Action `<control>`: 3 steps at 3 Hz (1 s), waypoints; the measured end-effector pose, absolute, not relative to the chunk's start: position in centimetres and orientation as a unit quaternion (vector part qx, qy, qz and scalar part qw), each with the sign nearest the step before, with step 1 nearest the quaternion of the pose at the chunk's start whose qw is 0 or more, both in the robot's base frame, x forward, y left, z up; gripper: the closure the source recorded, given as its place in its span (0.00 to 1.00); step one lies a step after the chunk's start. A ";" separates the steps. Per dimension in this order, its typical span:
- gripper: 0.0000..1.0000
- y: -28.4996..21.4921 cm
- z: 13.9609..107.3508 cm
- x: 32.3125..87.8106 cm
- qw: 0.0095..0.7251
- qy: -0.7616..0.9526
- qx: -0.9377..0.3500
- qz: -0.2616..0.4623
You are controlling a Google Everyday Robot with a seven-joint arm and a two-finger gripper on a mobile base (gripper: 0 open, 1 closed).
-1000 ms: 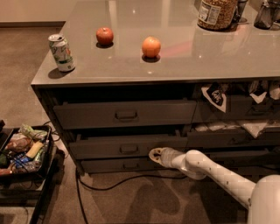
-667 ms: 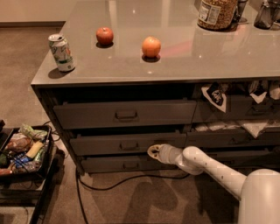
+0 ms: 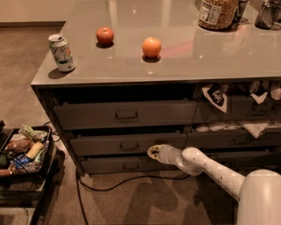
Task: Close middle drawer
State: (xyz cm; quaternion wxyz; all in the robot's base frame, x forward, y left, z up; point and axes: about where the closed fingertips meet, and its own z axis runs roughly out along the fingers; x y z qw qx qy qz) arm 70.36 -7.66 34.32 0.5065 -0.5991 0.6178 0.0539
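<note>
The gripper (image 3: 154,152), whose grip I cannot tell, seems to be pressing the middle drawer's (image 3: 101,145) right end, needing a straight push inward.

Countertop (image 3: 184,66): grey, glossy. On it stand a green-and-white drink can (image 3: 61,53) near the left edge, a red apple (image 3: 104,36) and an orange (image 3: 151,47) to its right, well apart. A jar of snacks (image 3: 216,12) sits at the far right rear. The top drawer (image 3: 126,115) and bottom drawer (image 3: 123,165) each bear a small dark handle. Right-hand compartments hold loose packets (image 3: 215,96). A black tray (image 3: 47,151) of packaged items stands on the carpet at left. A black cable (image 3: 114,182) runs across the floor. The gripper (image 3: 154,152) is above that cable, just over the bottom drawer's right end.
</note>
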 end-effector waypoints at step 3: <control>1.00 -8.1 36.5 66.7 0.488 0.591 -0.636 0.088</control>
